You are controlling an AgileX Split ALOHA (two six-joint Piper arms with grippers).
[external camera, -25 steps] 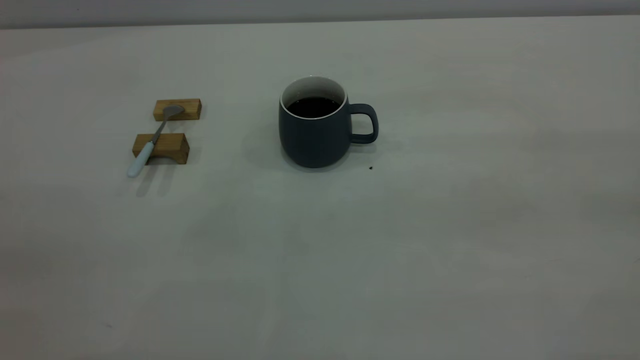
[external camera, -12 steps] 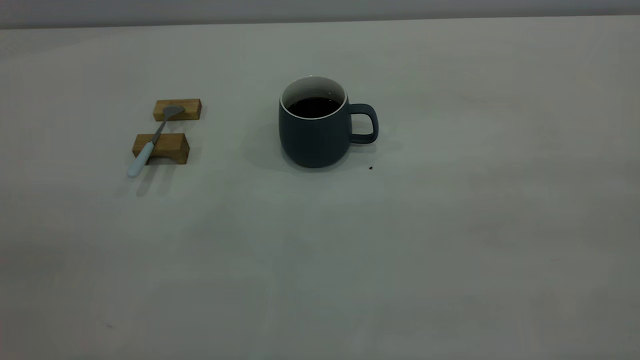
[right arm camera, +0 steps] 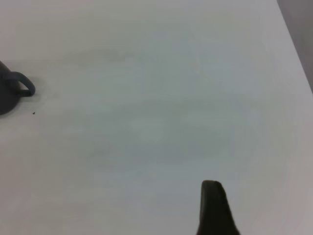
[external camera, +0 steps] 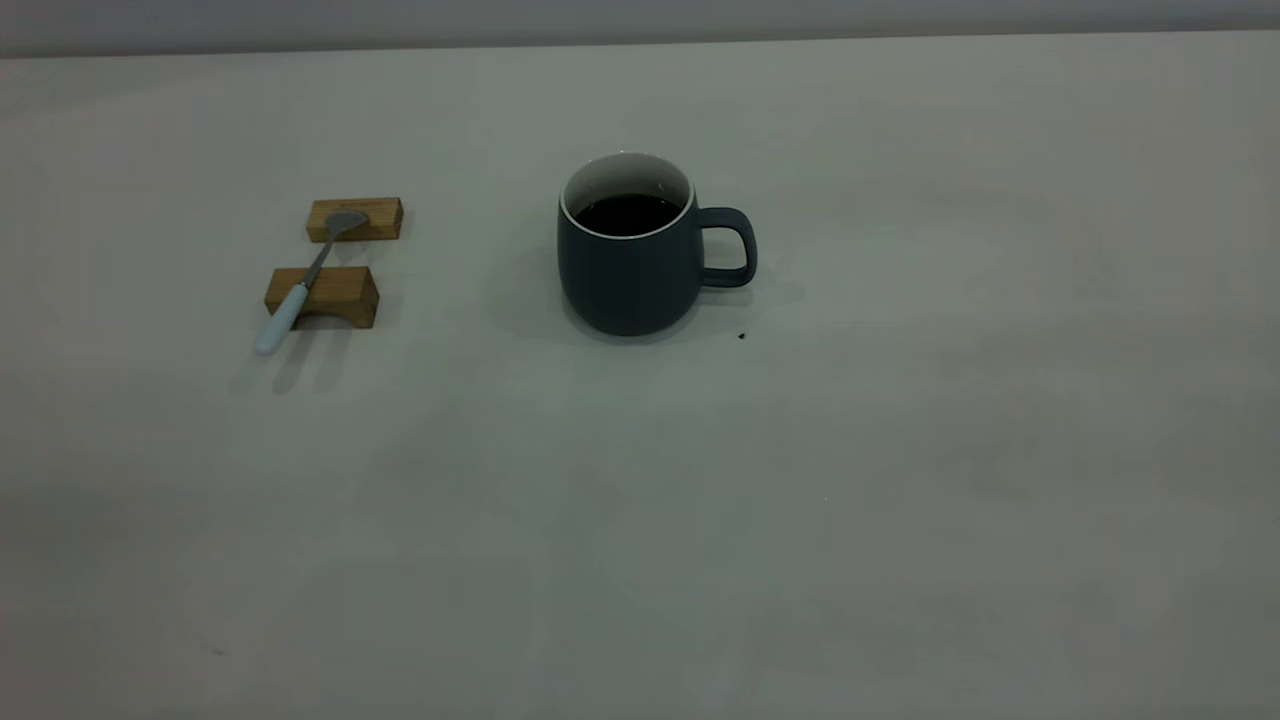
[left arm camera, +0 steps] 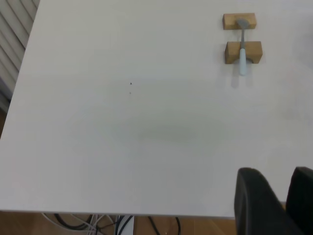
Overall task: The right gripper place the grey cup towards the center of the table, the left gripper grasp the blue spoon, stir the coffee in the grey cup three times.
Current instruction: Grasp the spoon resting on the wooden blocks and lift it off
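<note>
The grey cup (external camera: pixel 625 280) stands upright near the middle of the table (external camera: pixel 900 450), handle to the right, with dark coffee (external camera: pixel 627 213) inside. The blue spoon (external camera: pixel 305 285) lies at the left across two tan wooden blocks, bowl on the far block. Neither arm appears in the exterior view. In the left wrist view my left gripper (left arm camera: pixel 279 171) hangs by the table's near edge, far from the spoon (left arm camera: pixel 241 54), part open and holding nothing. Only a black part of my right gripper (right arm camera: pixel 212 196) shows, well away from the cup (right arm camera: pixel 7 95).
The far wooden block (external camera: pixel 355 219) and near wooden block (external camera: pixel 325 295) carry the spoon. A small dark speck (external camera: pixel 741 336) lies just right of the cup's foot. Cables (left arm camera: pixel 98 223) hang below the table's edge near the left arm.
</note>
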